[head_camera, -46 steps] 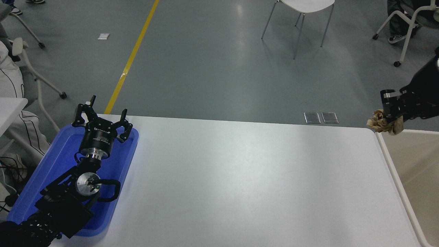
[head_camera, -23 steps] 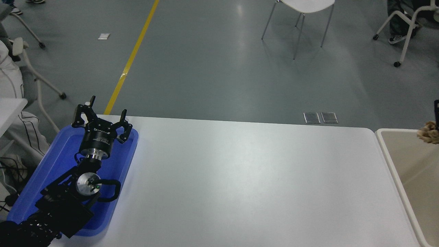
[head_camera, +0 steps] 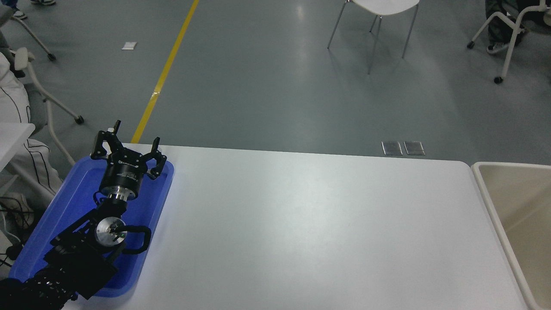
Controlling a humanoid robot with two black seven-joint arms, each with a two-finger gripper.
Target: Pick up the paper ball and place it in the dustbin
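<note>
Resting at the lower left, the left arm lay over the blue tray (head_camera: 56, 228), its claw (head_camera: 128, 148) spread wide with nothing between the fingers, poised above the tray's far end. That tray sat at the left edge of the white table (head_camera: 301, 224), whose broad top stretched toward the right. Just beside the table's right edge stood the dustbin (head_camera: 490, 198), cream-beige with a thick rounded rim; only its left wall and part of its smooth inside showed, the remainder cut off by the frame. No paper ball could be seen on the table or in the visible part of the bin, so its place could not be told. The right arm and its claw were out of view. Beyond the table lay grey floor crossed by a yellow line (head_camera: 165, 73), with two metal floor plates (head_camera: 403, 148) near the table's far edge. Farther off stood a white chair (head_camera: 379, 13), and a person's striped white clothing (head_camera: 17, 129) showed at the left edge.
</note>
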